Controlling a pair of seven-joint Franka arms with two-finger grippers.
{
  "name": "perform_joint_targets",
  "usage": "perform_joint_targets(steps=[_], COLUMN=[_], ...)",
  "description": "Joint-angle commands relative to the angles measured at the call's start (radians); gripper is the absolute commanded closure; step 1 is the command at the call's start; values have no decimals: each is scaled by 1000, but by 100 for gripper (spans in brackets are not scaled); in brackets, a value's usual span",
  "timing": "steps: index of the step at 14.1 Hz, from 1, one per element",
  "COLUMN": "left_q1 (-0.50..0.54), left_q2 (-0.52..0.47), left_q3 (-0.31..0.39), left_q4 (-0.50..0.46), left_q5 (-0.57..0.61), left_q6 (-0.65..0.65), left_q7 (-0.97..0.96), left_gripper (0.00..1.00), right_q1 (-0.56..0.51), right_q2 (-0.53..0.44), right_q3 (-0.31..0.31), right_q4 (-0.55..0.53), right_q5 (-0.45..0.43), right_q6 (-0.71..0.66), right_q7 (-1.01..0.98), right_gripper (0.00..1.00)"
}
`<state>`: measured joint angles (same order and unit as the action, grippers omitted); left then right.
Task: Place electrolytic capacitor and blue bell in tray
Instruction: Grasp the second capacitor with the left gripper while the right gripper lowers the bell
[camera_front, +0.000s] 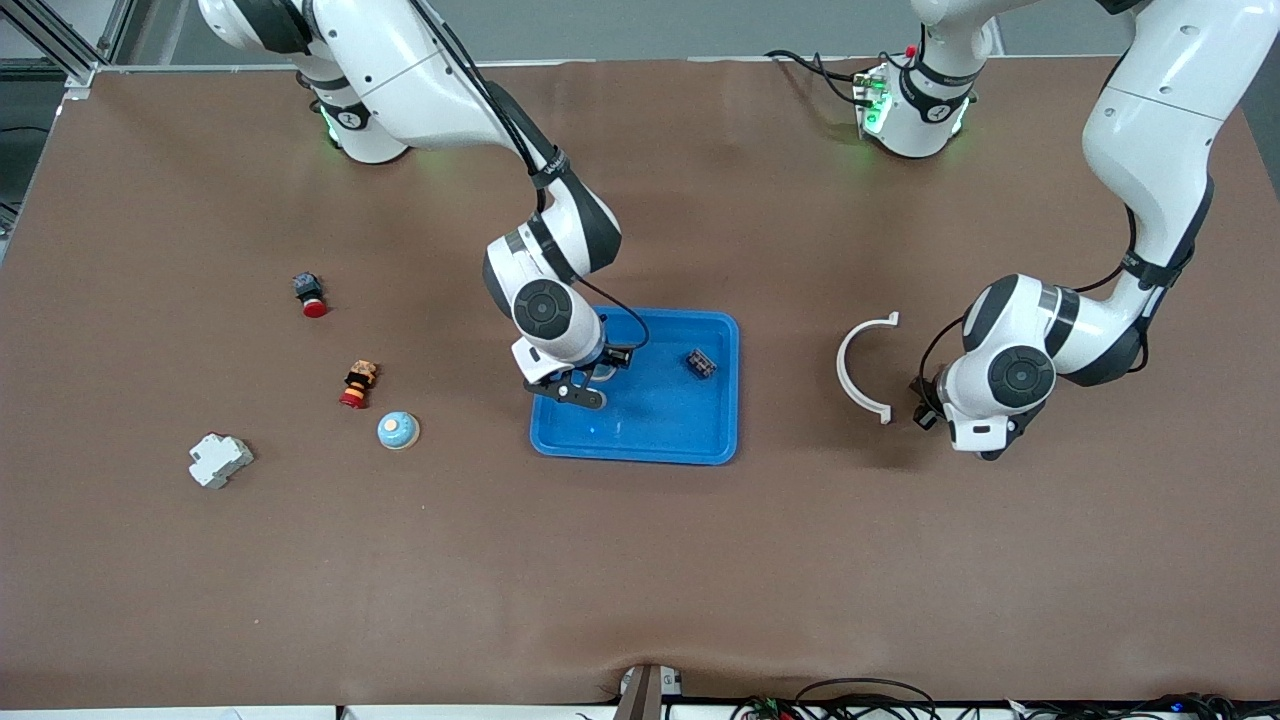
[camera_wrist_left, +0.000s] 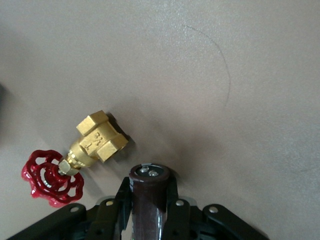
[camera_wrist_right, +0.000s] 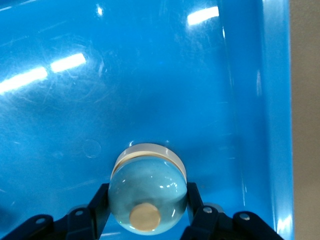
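My right gripper (camera_wrist_right: 148, 196) is shut on the pale blue bell (camera_wrist_right: 150, 182), which has a tan button on top, and holds it just over the floor of the bright-blue tray (camera_wrist_right: 150, 75). In the front view this gripper (camera_front: 583, 385) is over the tray (camera_front: 660, 425), at the end toward the right arm. My left gripper (camera_wrist_left: 149, 184) is shut on the dark brown electrolytic capacitor (camera_wrist_left: 149, 205), whose two metal terminals show on top. In the front view the left gripper (camera_front: 928, 405) is low over the table, away from the tray.
A small dark part (camera_front: 701, 363) lies in the tray. A white curved piece (camera_front: 858, 368) lies beside the left gripper. A brass valve with a red handwheel (camera_wrist_left: 92, 145) shows beside the capacitor. A second pale blue dome (camera_front: 398, 430), red-capped parts (camera_front: 357, 385) (camera_front: 310, 294) and a white block (camera_front: 219, 460) lie toward the right arm's end.
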<state>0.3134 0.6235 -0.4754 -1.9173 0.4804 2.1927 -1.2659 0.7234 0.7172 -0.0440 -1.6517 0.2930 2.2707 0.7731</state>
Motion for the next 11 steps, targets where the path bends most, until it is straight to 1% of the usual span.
perform_joint_targets(steps=[1,3,4,5,6,8,10,11], left_q1=[7,0,-2,-2,-2,-10,-11,-16], left_q2=[-11,-33,-41,-48,-50,-53,-53,-53], left_q3=[-11,-12,-17,-31,-41,-54,-91,-109], left_q4=[-2,9,23,30,43,84,133,155], left_q5=[23,23,23,21,18,9,7,3], left_q6=[5,-4,-8,-11,-13,-62,-128,-149], left_q7=[-24,-26,-29,-27,-29,-33,-73,-96], left_gripper=[100,100,100,100,100,100,100,100], right_q1=[11,11,11,11,11,-4,-27,-54], right_q2=[7,7,7,7,4,-10,-42,-70], right_q3=[-7,-8,-7,-8,-8,-8,-16,-17], right_q4=[-2,-2,-2,-2,-2,0,9,7], right_q5=[17,17,17,17,17,17,11,8], right_q6=[6,6,1,0,-3,-35,-120,-147], right_q7=[-6,-6,-6,-5,-3,-14,-44,-92], right_gripper=[83,80,56,7,0,0,0,0])
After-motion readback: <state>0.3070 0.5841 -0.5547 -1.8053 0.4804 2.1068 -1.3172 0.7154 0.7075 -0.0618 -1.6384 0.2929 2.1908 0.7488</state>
